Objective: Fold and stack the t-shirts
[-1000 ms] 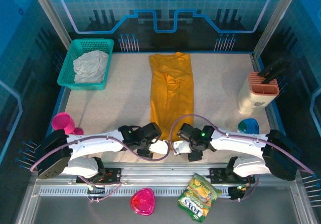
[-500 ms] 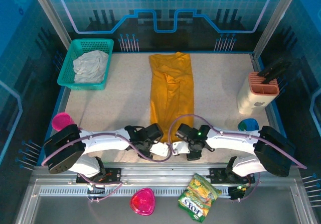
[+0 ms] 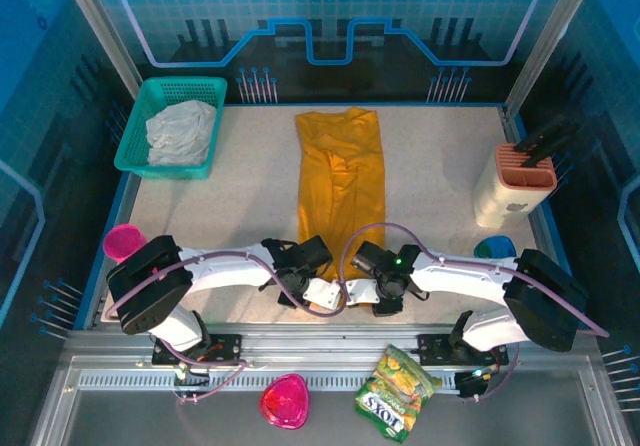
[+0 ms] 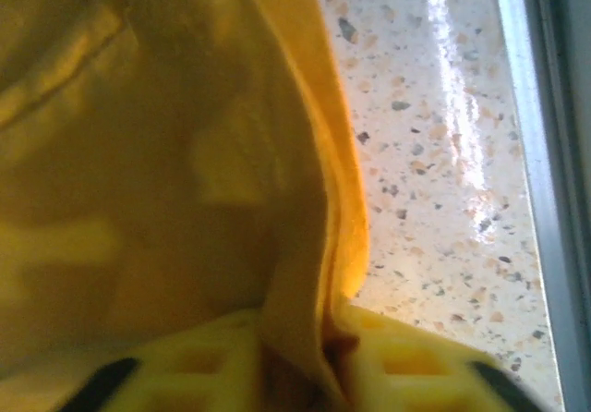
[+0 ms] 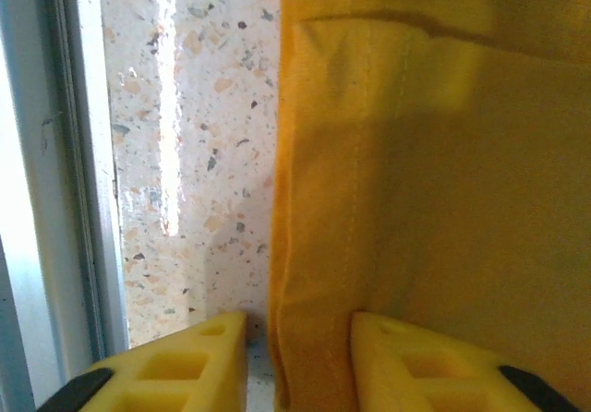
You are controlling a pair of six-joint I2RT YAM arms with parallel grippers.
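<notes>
One t-shirt [image 3: 340, 181] hem, half hidden: left end effector [image 4: 305, 361] clamps it, right end effector [image 5: 297, 361] straddles, apart.

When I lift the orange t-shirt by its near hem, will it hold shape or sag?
Likely floppy: the t-shirt lies creased and bunches in the left gripper. Probably light, thin cloth; expect it to drape and drag.

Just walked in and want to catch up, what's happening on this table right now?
Two robot arms are working on a plain mustard-orange t-shirt, folded lengthwise into a long strip on the speckled table. Both hands are at its near end: the left hand is pinched shut on the cloth, while the right hand straddles the shirt's edge, fingers not yet clamped.
</notes>
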